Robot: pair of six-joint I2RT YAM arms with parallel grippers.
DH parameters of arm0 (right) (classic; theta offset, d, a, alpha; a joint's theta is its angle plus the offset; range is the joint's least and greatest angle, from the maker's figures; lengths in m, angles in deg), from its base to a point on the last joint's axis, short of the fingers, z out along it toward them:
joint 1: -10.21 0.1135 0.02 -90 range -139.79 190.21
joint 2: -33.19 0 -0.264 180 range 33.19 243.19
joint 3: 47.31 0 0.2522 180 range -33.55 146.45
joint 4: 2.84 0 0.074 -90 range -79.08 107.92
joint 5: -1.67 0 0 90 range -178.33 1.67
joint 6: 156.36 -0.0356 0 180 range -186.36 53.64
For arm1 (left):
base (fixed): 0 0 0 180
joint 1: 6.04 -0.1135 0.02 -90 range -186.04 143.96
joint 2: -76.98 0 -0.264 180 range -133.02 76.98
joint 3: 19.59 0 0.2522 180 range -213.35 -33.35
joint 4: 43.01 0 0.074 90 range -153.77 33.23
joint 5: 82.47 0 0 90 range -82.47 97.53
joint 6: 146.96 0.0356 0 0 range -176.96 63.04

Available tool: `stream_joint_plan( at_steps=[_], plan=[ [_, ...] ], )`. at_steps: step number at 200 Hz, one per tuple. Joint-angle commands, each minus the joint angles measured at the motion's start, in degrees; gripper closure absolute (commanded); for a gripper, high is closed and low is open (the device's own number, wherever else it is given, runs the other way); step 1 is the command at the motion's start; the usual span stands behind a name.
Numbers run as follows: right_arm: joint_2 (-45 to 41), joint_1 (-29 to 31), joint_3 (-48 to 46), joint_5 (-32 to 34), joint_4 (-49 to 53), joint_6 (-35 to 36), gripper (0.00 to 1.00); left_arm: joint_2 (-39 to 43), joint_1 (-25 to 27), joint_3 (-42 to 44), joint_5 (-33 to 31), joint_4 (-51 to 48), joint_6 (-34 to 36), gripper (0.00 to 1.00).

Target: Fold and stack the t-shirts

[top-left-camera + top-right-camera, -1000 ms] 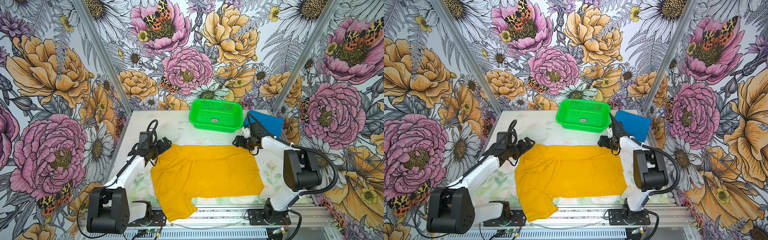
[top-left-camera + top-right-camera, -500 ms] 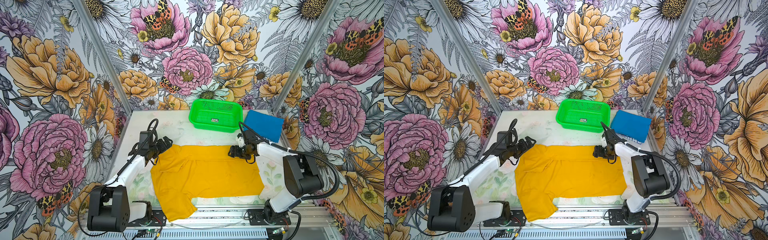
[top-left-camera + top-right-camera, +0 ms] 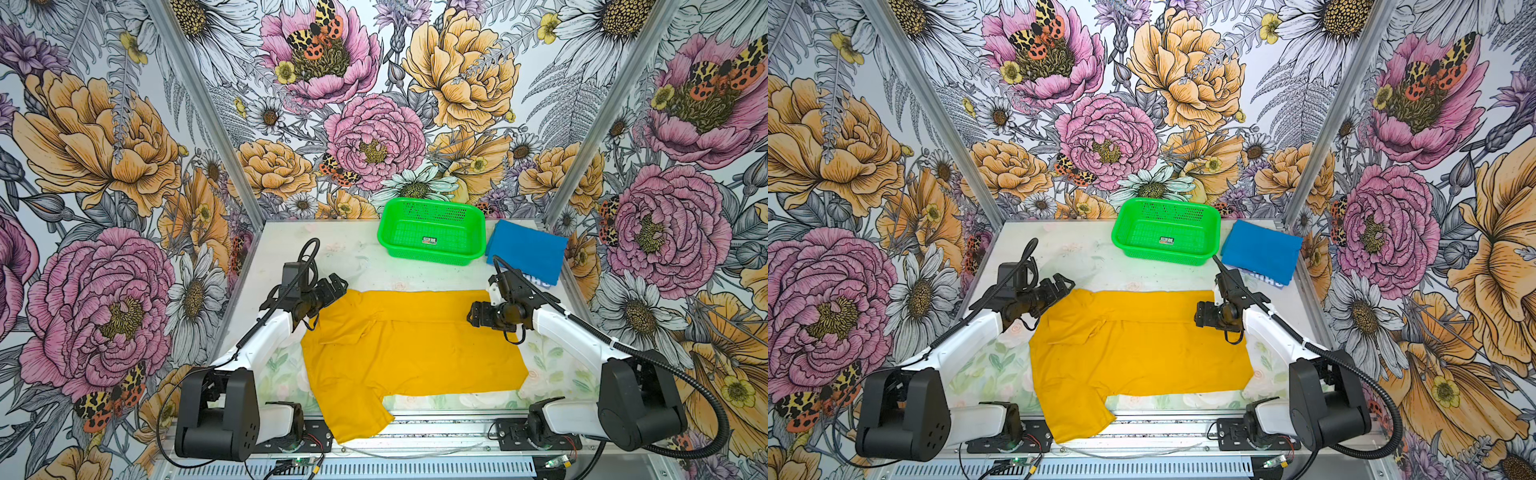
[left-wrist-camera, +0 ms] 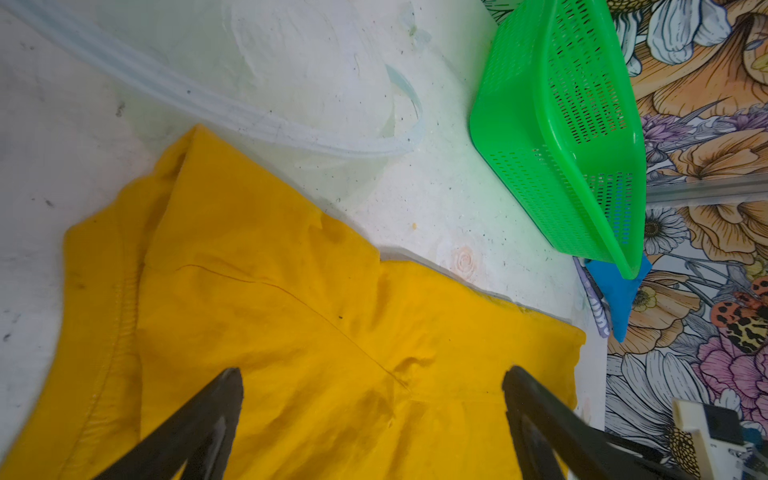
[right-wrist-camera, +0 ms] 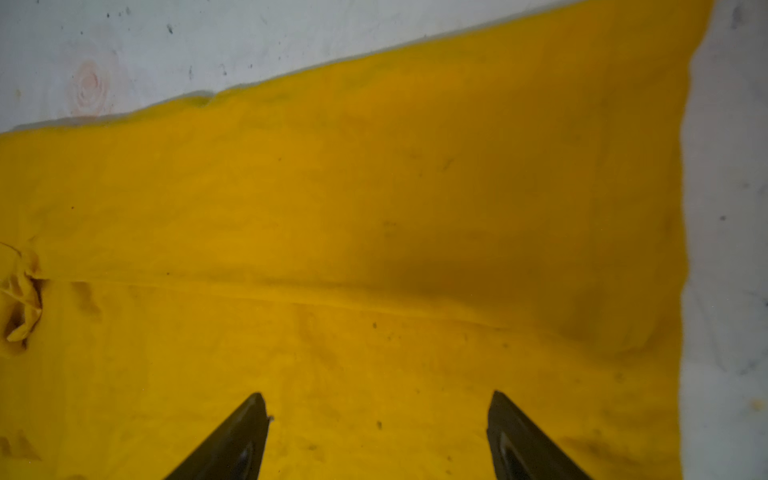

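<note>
The mustard-yellow t-shirt (image 3: 407,353) (image 3: 1133,353) lies spread across the table, its far edge folded over and one sleeve hanging past the front edge. A folded blue t-shirt (image 3: 525,249) (image 3: 1260,249) rests at the far right. My left gripper (image 3: 336,286) (image 3: 1061,286) stands open at the yellow shirt's far left corner; the left wrist view shows cloth (image 4: 291,332) between its empty jaws (image 4: 372,374). My right gripper (image 3: 473,318) (image 3: 1200,316) hovers open over the far right corner, with yellow cloth (image 5: 374,208) filling its wrist view and nothing in its jaws (image 5: 376,399).
A green perforated basket (image 3: 428,257) (image 3: 1163,255) (image 4: 561,124) stands empty at the back, just left of the blue t-shirt (image 4: 615,295). A pale sheen shows on the bare tabletop beyond the yellow shirt. Floral walls close in on three sides.
My right gripper has shifted a little toward the front, still by the yellow shirt's far right corner. The left arm has stayed put.
</note>
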Motion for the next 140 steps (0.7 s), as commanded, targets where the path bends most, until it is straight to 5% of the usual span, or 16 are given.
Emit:
stream_joint_plan(
  at_steps=[1, 18, 78, 112, 140],
  plan=[
    [3.63, -2.73, 3.82, 4.1, -1.89, -0.15, 0.13, -1.43, -0.84, 0.41, -2.21, -2.1, -0.99, 0.01],
    [6.38, -5.44, 5.11, 4.18, -3.26, 0.53, 0.06, -2.13, -1.46, 0.87, -3.36, -3.13, -0.91, 0.01],
    [17.9, -12.46, 11.88, 1.53, -7.53, 2.22, 0.08, -7.7, -4.7, -0.57, -8.05, -3.02, -2.03, 0.01],
    [24.68, -14.81, 16.83, -0.26, -9.39, 2.54, 0.16, -13.05, -6.69, -5.13, -11.06, -1.99, -3.35, 0.03],
    [29.06, -16.02, 20.52, -2.66, -9.41, 2.6, 0.32, -17.74, -8.79, -8.71, -10.59, -1.24, -3.46, 0.07]
  ],
)
